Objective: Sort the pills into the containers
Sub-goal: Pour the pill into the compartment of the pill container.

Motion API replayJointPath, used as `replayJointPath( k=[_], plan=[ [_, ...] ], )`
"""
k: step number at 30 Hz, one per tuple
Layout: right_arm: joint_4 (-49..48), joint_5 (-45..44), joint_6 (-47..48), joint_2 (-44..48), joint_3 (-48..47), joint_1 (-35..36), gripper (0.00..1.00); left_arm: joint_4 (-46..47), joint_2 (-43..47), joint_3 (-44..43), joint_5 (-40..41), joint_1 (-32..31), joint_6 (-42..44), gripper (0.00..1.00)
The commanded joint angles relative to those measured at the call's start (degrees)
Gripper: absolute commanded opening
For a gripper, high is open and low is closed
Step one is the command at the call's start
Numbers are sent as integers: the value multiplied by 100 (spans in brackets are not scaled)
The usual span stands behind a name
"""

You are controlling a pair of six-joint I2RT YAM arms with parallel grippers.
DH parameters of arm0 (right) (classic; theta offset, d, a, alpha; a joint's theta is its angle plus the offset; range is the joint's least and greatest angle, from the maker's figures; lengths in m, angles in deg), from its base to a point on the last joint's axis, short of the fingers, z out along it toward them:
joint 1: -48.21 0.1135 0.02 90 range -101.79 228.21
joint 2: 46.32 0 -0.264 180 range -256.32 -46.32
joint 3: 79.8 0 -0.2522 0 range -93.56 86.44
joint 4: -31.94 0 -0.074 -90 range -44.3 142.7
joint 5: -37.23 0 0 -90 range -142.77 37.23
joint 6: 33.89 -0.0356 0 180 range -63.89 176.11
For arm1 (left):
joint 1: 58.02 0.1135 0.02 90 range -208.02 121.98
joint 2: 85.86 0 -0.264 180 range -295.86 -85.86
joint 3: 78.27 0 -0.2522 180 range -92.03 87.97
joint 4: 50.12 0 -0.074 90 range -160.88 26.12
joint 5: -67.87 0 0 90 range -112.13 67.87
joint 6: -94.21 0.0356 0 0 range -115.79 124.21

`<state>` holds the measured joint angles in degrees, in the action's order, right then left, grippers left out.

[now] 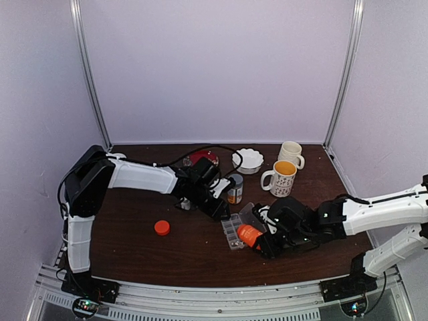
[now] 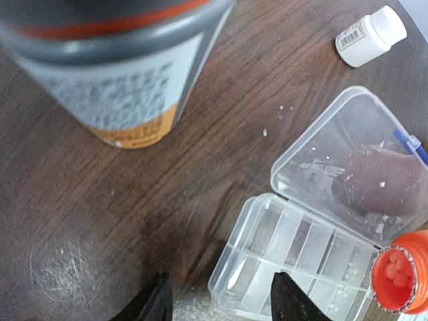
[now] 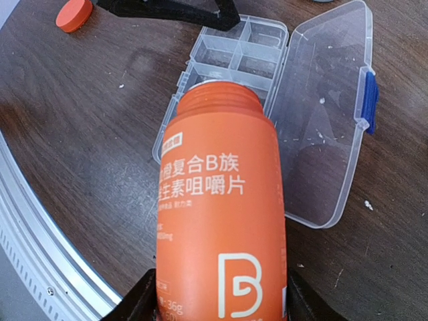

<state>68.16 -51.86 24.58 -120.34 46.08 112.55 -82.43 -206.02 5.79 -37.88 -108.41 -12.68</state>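
**A:** Where's the box sitting?

**B:** The clear organizer box [image 1: 232, 234] lies flat on the surface [image 1: 180, 254] between the two arms. Its lid [image 3: 321, 114] is swung fully open and lies beside the containers [image 3: 234, 57].

**A:** And the bottle?

**B:** The right pincer [image 3: 221, 304] is clamped on the orange bottle [image 3: 221, 200], one finger on each side of its body. The bottle is tipped over with its uncapped mouth pointing at the box, right over the end compartments. In the right wrist view its long axis runs roughly along the box's long side.

**A:** Any pills?

**B:** There are pills [image 2: 399, 267] packed inside the mouth, and a few whitish ones lie in a compartment just beside it.

**A:** What about the left arm?

**B:** The left pincer [image 2: 221, 301] has its jaws apart and holds nothing. It hangs over the box's other corner, and I cannot tell whether it touches the box. The orange cap [image 1: 161, 227] lies well apart to the left, and a grey jar [image 2: 120, 73] stands near.
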Motion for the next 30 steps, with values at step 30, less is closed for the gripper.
replayJointPath(
  k=[30],
  plan=[
    [286,-294,-44,-125,-284,73,0,-413,-315,-419,481,-121,219,52]
  ],
)
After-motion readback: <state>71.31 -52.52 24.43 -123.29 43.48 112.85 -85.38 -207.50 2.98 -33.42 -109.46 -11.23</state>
